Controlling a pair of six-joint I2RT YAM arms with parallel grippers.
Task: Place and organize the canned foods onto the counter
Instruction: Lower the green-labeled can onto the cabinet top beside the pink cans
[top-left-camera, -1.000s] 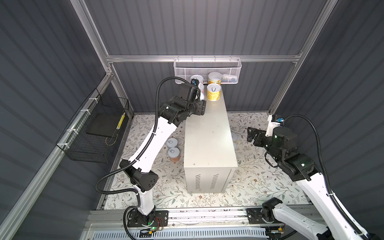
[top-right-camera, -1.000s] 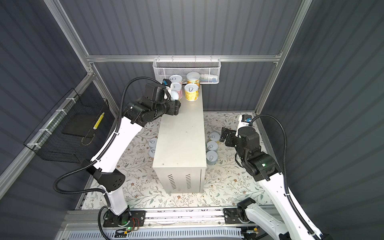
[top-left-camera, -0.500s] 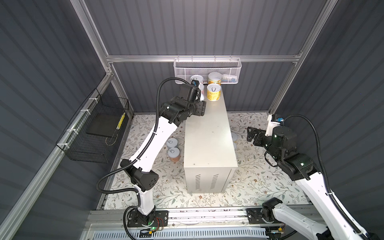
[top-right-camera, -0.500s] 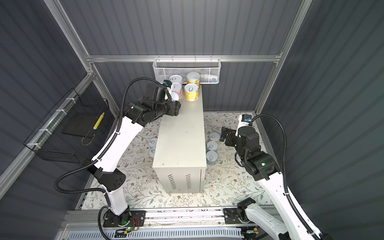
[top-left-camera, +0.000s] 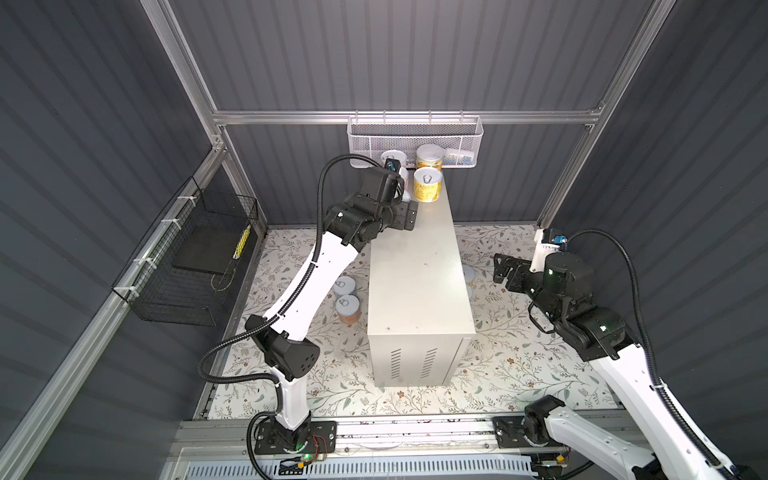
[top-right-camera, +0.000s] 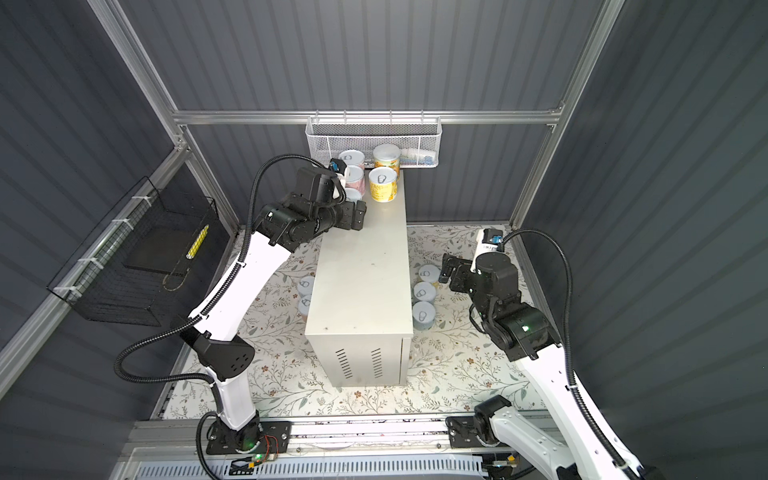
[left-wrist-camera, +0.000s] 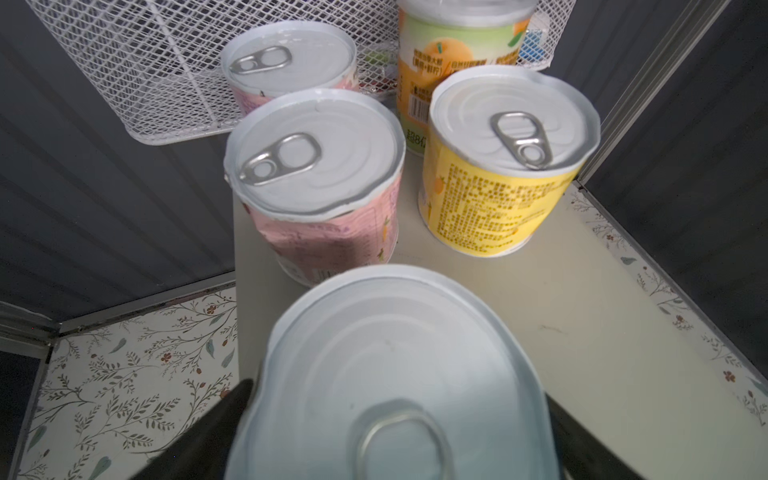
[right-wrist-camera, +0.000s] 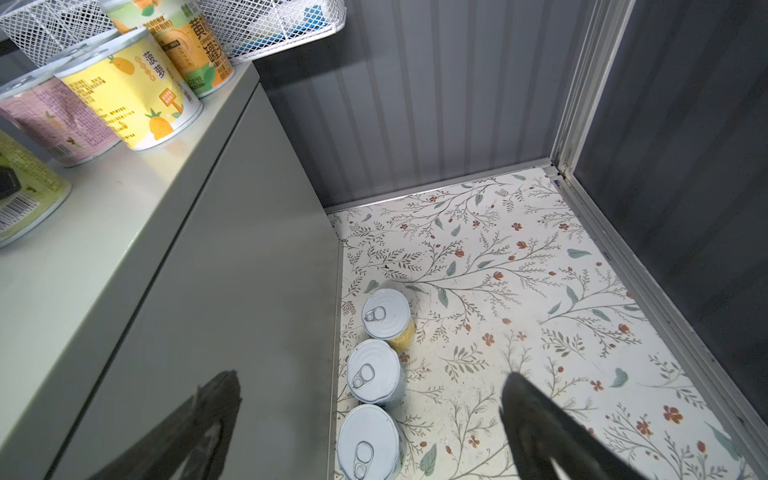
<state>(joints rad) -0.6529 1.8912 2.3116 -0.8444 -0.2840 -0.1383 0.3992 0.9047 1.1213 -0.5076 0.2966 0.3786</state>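
Several canned foods stand at the far end of the counter (top-left-camera: 419, 270): two pink cans (left-wrist-camera: 316, 166) (left-wrist-camera: 291, 58), a yellow can (top-right-camera: 382, 185) and an orange-and-green can (top-right-camera: 386, 156). Just in front of the pink ones a green-labelled can (left-wrist-camera: 395, 353) stands between the fingers of my left gripper (left-wrist-camera: 395, 399), which is open around it. Three more cans (right-wrist-camera: 386, 313) (right-wrist-camera: 374, 372) (right-wrist-camera: 368, 440) stand in a row on the floor against the counter's right side. My right gripper (right-wrist-camera: 370, 386) hangs open above them. Two further cans (top-left-camera: 345, 286) stand on the floor left of the counter.
A white wire mesh basket (top-left-camera: 415, 141) hangs on the back wall just over the counter's far end. A black wire basket (top-left-camera: 187, 257) is fixed to the left wall. The floral floor (top-left-camera: 519, 353) runs round the counter, closed in by dark walls.
My left gripper's fingers have spread apart from the green-labelled can, which now stands on the counter. The right arm has not moved.
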